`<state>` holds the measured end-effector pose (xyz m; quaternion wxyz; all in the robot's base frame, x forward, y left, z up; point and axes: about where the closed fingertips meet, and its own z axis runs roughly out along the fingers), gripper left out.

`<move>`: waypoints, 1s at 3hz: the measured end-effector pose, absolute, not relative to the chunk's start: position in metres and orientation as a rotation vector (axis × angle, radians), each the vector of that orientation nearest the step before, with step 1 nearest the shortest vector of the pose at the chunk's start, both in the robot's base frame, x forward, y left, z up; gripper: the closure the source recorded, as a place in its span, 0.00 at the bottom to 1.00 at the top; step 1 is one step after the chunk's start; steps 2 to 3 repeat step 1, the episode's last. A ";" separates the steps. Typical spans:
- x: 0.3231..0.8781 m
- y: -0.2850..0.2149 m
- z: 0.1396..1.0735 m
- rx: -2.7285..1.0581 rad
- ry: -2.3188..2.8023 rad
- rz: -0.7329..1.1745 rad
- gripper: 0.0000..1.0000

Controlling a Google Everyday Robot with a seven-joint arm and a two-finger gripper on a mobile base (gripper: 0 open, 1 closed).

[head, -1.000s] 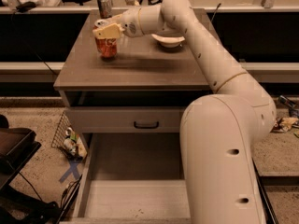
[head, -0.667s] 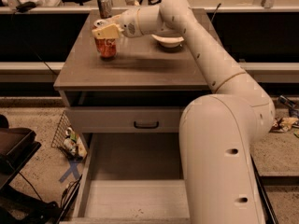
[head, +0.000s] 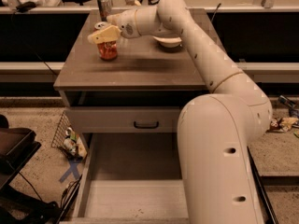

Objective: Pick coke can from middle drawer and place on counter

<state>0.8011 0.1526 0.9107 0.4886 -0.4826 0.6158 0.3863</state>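
**Coke can on the counter, gripper right at its upper part**

I am watching the coke can (head: 108, 51) standing upright on the counter (head: 140, 71), in the left part of the slab, about midway between its front and back edges. The gripper (head: 103, 34) is sitting in front of the can's upper part, covering some of the lid and the upper rim, with the red body below showing. It is wide open, not clamped on the can. The can's base is looking flat on the slab, with a dark reflection under it.

The arm (head: 210, 64) is reaching in from the right, bending over the counter's right half and ending at the gripper. Its wide lower body is filling the right foreground and hiding the right side of the drawer (head: 131, 199).

That drawer is hanging pulled out at the bottom of the cabinet, its pale floor and low left wall facing me. Just above it a closed drawer front (head: 107, 120) is showing a black handle (head: 146, 124).

Behind the arm, a white bowl (head: 168, 41) is sitting on the counter, well apart from the coke can. A tall can (head: 104, 7) is standing at the back left edge — just behind the gripper.

On the floor to the left, a wire basket (head: 63, 132) is leaning near the cabinet, with a blue tape cross (head: 70, 170) below it.
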 end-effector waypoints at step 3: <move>0.801 0.153 0.911 -1.173 1.497 0.939 0.00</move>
